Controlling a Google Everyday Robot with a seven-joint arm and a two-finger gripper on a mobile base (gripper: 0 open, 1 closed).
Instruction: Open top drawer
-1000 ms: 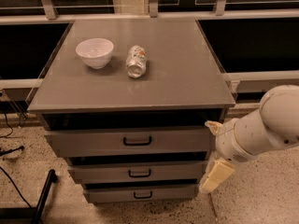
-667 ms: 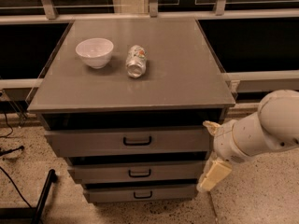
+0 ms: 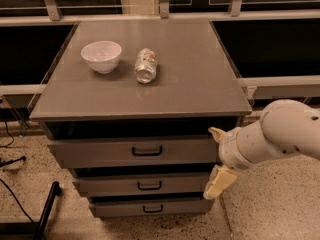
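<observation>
The top drawer is the widest of three grey metal drawers under a grey cabinet top; it has a small black bar handle at its centre. Its front sits a little forward of the cabinet's face. My gripper is at the right end of this drawer front, with one cream finger near the drawer's upper right corner and the other lower, beside the middle drawer. The fingers are spread wide and hold nothing. The gripper is well right of the handle and does not touch it.
A white bowl and a can lying on its side rest on the cabinet top. Two narrower drawers sit below. A black stand leg and cables lie on the floor at the left. Window rails run behind.
The arm and gripper have shifted slightly to the left, toward the drawers. The drawers, bowl and can have not moved.
</observation>
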